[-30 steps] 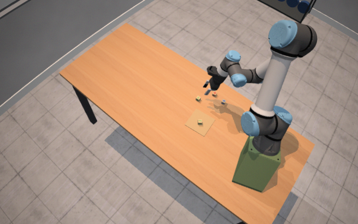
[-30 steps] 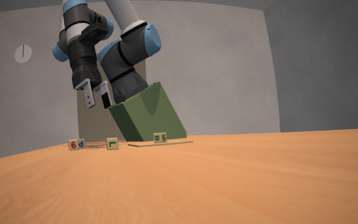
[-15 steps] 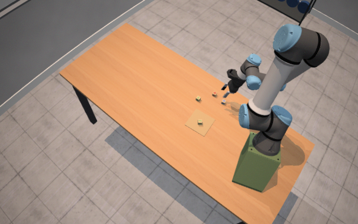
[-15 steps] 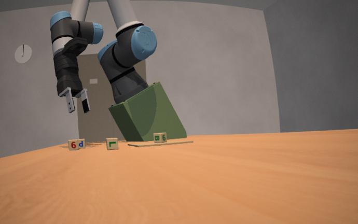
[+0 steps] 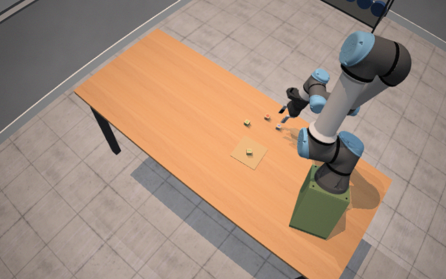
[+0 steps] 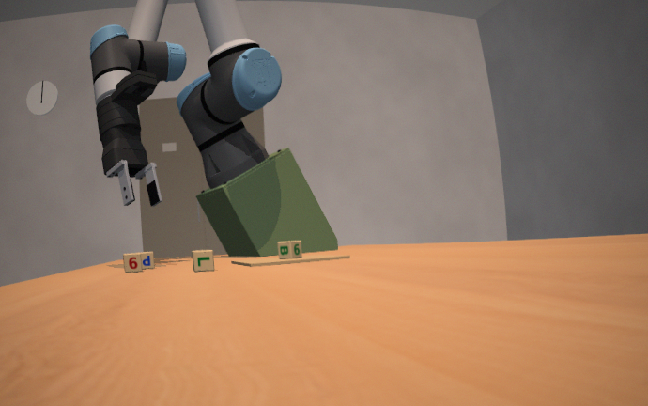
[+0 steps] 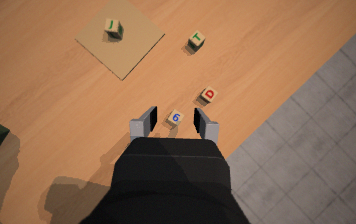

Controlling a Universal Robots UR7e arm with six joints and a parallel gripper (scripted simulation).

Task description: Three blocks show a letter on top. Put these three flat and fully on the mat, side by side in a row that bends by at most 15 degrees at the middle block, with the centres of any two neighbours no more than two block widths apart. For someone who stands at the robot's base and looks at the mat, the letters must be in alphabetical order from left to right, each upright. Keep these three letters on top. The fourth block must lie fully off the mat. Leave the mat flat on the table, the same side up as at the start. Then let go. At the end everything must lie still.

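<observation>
Four small wooden blocks lie on the table. The block with a green J on top [image 7: 112,27] sits on the tan mat [image 7: 120,37], also seen in the top view [image 5: 249,151]. The green T block [image 7: 196,39] and the red D block [image 7: 209,94] lie off the mat. The block with a blue 6 on top [image 7: 175,118] lies near the table edge, also seen in the top view [image 5: 278,126]. My gripper [image 7: 175,114] is open and empty. It hangs well above the table, over the blue 6 block, as the exterior view [image 6: 139,187] shows.
The table's edge runs close behind the blue 6 and D blocks, with grey floor beyond. The green robot pedestal [image 5: 318,205] stands at the table's near end, beyond the mat [image 5: 249,152].
</observation>
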